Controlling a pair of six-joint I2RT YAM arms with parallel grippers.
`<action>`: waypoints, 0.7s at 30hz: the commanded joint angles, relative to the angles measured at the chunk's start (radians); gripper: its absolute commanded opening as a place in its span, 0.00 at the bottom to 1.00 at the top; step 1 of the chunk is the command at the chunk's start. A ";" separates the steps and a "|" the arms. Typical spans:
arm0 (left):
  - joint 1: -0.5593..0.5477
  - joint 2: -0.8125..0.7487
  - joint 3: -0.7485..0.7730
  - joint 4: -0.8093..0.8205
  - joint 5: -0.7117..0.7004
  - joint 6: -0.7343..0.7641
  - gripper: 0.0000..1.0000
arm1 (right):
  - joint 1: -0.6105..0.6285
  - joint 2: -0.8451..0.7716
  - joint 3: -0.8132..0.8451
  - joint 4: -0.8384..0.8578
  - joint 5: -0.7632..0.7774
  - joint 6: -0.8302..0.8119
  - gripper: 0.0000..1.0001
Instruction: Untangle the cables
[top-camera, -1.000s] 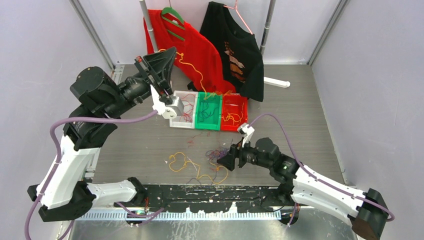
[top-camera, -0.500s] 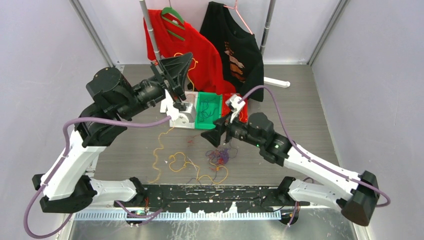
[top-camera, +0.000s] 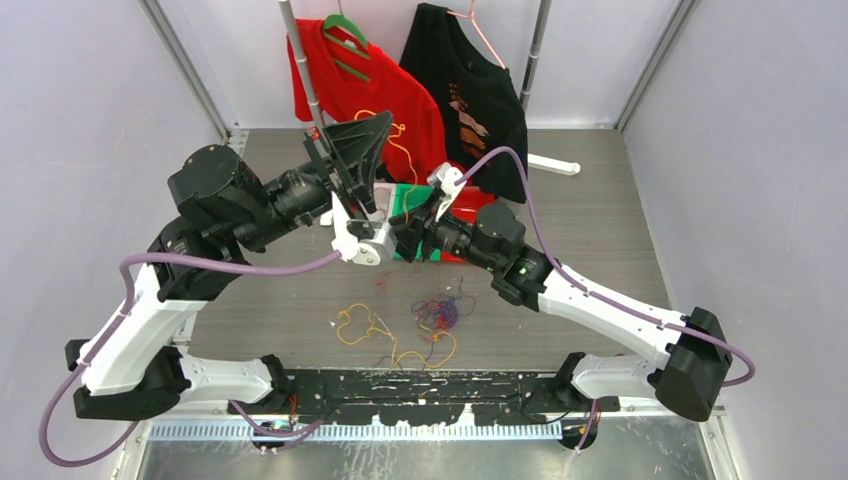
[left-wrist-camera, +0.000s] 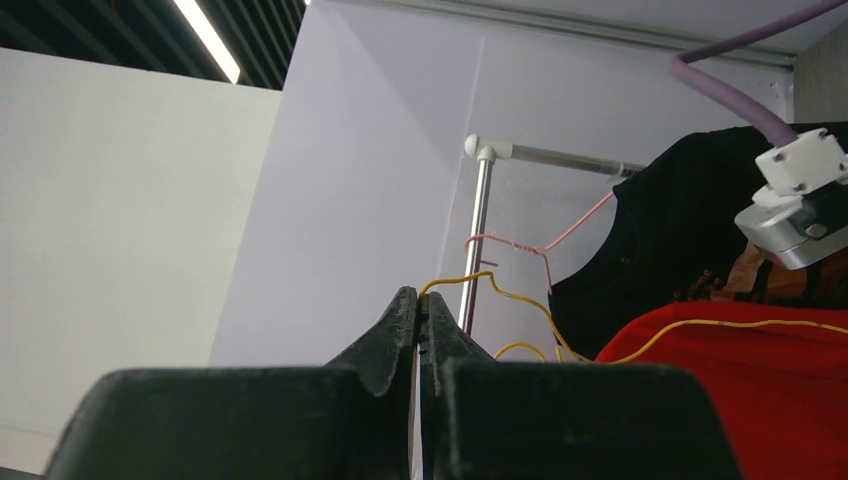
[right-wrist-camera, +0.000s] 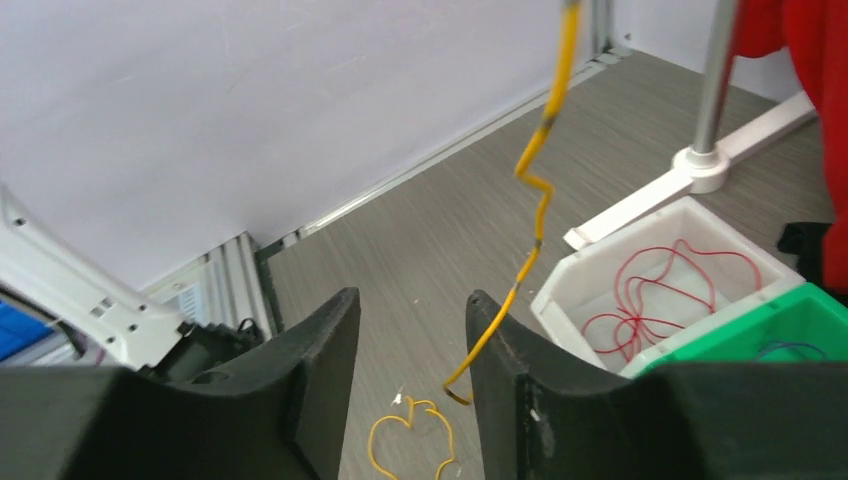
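Observation:
My left gripper (top-camera: 384, 119) is raised high over the back of the table, shut on a thin yellow cable (left-wrist-camera: 520, 300) pinched at its fingertips (left-wrist-camera: 418, 294). That cable (right-wrist-camera: 540, 190) hangs down past my right gripper (right-wrist-camera: 414, 297), which is open. Its lower end curls against the inner face of the right finger (right-wrist-camera: 500, 340). In the top view the right gripper (top-camera: 400, 238) sits beside the bins, under the left wrist. A tangle of purple, red and yellow cables (top-camera: 435, 315) lies on the table, with yellow loops (top-camera: 358, 322) to its left.
A white bin (right-wrist-camera: 600, 275) holds red cables, next to a green bin (top-camera: 412, 205) and a red bin (top-camera: 472, 205). A red shirt (top-camera: 400, 100) and a black shirt (top-camera: 480, 90) hang from a rack whose pole (right-wrist-camera: 712, 80) stands behind the bins.
The right gripper rose from the tangle on the table to the hanging yellow cable by the bins, its jaws narrowing. The left gripper moved the yellow cable a little sideways, staying at about the same height.

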 joint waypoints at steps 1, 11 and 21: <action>-0.040 -0.008 0.044 0.063 -0.044 0.018 0.00 | -0.013 -0.005 0.019 0.091 0.102 0.003 0.42; -0.070 0.006 0.098 0.003 -0.098 -0.125 0.00 | -0.044 -0.050 0.041 0.014 0.257 -0.022 0.01; -0.069 -0.095 -0.186 -0.239 -0.107 -0.519 0.00 | -0.287 -0.140 0.055 0.080 0.158 0.291 0.01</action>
